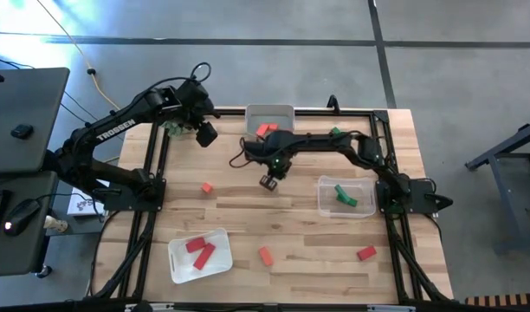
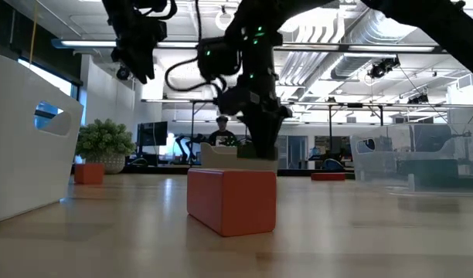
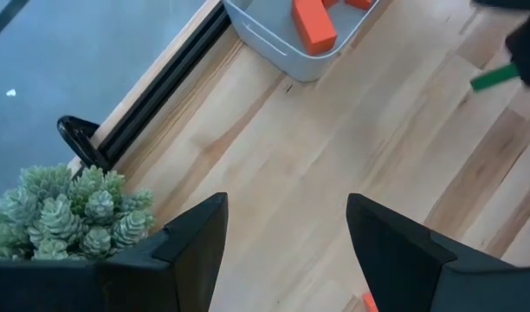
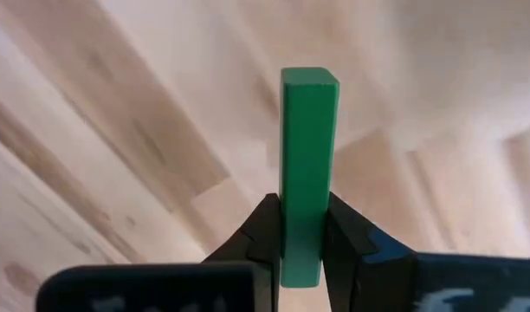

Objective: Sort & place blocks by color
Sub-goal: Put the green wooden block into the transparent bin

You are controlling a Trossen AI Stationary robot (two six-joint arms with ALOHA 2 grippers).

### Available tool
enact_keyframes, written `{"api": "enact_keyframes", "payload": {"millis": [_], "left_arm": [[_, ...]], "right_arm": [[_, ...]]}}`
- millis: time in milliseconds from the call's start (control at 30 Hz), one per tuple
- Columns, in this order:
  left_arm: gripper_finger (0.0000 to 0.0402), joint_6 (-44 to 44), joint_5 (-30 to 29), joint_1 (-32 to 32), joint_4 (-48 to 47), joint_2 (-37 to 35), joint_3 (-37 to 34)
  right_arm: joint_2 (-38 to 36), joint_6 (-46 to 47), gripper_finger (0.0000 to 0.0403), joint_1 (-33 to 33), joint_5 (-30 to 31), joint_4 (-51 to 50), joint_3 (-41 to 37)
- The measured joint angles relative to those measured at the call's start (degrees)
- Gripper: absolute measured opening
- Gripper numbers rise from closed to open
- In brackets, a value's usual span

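Note:
My right gripper point(image 1: 269, 180) hangs over the table's middle, shut on a long green block point(image 4: 308, 121); the block's free end point(image 3: 494, 76) also shows in the left wrist view. My left gripper point(image 3: 287, 234) stands open over the far left of the table, beside the spiky plant ball point(image 1: 174, 130), touching nothing. Loose blocks lie flat on the wood: an orange-red one point(image 1: 207, 186) left of centre, an orange one point(image 1: 265, 255) near the front, and a red one point(image 1: 366, 252) at the front right. My right gripper pinches the green block by its two long sides point(image 4: 301, 227), near one end, between its two fingers point(image 4: 263, 232). The fingers point down and lie across the block. The rest of the block sticks out past them, level, and looks clear of the table.
A far tray point(image 1: 269, 115) holds orange blocks point(image 3: 313, 24). The clear tray point(image 1: 321, 198) at the right holds green blocks. A white tray point(image 1: 174, 260) at the front left holds red ones. Black frame rails point(image 1: 152, 173) run along both table sides.

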Motion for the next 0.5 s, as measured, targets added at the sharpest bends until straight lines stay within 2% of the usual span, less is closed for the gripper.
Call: {"api": "enact_keyframes", "payload": {"millis": [167, 500], "left_arm": [[0.0225, 1.02, 0.0, 0.01, 2.13, 0.0, 0.0], [0.0225, 2.96, 0.0, 0.01, 4.41, 0.0, 0.0]], "right_arm": [[-3.91, 1.27, 0.0031, -1.41, 5.28, -0.15, 0.0], [-11.32, -3.23, 0.0031, -2.12, 16.54, 0.72, 0.0]]}}
